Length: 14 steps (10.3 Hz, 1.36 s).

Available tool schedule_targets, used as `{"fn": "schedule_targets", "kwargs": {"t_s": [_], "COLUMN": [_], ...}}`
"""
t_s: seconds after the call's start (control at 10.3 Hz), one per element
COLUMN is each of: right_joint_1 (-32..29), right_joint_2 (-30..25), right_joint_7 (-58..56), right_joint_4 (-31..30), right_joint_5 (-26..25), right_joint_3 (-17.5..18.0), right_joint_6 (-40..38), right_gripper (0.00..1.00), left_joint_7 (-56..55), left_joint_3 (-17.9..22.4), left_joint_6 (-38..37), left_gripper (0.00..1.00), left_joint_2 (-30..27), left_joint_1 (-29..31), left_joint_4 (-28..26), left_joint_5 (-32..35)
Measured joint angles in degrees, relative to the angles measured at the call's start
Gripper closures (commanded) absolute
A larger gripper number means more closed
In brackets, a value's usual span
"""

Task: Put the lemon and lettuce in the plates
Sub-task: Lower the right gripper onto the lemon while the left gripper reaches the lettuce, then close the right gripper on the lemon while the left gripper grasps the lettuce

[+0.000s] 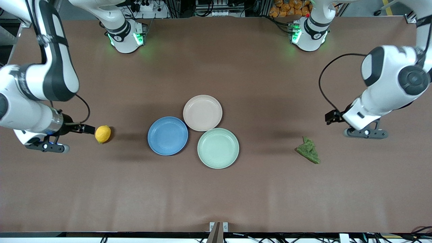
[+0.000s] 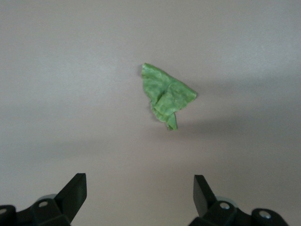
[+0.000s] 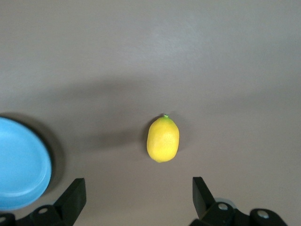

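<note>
- Lemon (image 1: 103, 134): lies bare on the tabletop (image 1: 216, 195) toward the right arm's end, at about nine o'clock from the blue plate (image 1: 167, 136) and well apart from it. Its long axis runs roughly twelve to six in the right wrist view, stem tip at twelve.
- Lettuce (image 1: 308, 150): lies crumpled on the tabletop toward the left arm's end, at about three o'clock from the plates, well apart; its long axis runs about eleven to five in the front view.
- Plates: the blue one and the beige-pink plate (image 1: 202, 112) sit touching at mid-table, both empty; a mint-green plate (image 1: 218, 148) sits against them.
- Right end effector (image 1: 88, 128): fingers spread wide, holding nothing, high above the table and short of the lemon, which lies ahead of it and slightly off centre between the fingers. This arm is plainly the nearer one for the lemon.
- Left end effector (image 2: 140, 193): fingers spread wide, empty, near the lettuce, which lies ahead of it, about centred. This arm is the nearer for the lettuce.
- Judgement: neither item is grasped; each arm needs a short advance and a long descent.
</note>
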Motion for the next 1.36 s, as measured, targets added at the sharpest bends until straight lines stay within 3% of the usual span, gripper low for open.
{"fn": "schedule_targets", "kwargs": {"t_s": [0.49, 0.78, 1.16, 1.26, 1.36], "right_joint_1": [-6.53, -6.63, -6.3, -6.3, -6.33], "right_joint_2": [7.48, 12.25, 14.02, 14.48, 15.13], "right_joint_7": [1.96, 1.98, 1.34, 0.8, 0.6], "right_joint_4": [-2.04, -2.36, -2.37, -2.41, -2.46], "right_joint_5": [3.61, 6.89, 8.1, 8.1, 8.1], "right_joint_3": [-0.1, -0.05, 0.38, 0.42, 0.42], "right_joint_6": [5.8, 7.17, 7.84, 7.83, 7.84], "right_gripper": [0.0, 0.0, 0.0, 0.0, 0.0], "left_joint_7": [0.13, 0.13, 0.13, 0.13, 0.13], "left_joint_3": [-0.69, -0.74, -0.85, -0.87, -0.87], "left_joint_6": [12.7, 15.06, 19.34, 21.0, 22.56], "left_gripper": [0.0, 0.0, 0.0, 0.04, 0.2], "left_joint_2": [11.53, 14.8, 19.81, 21.42, 22.91], "left_joint_1": [0.0, 0.0, 0.0, 0.05, 0.22], "left_joint_4": [-0.06, 0.09, 0.17, 0.2, 0.24], "left_joint_5": [2.79, 2.7, 0.01, -0.02, -0.03]}}
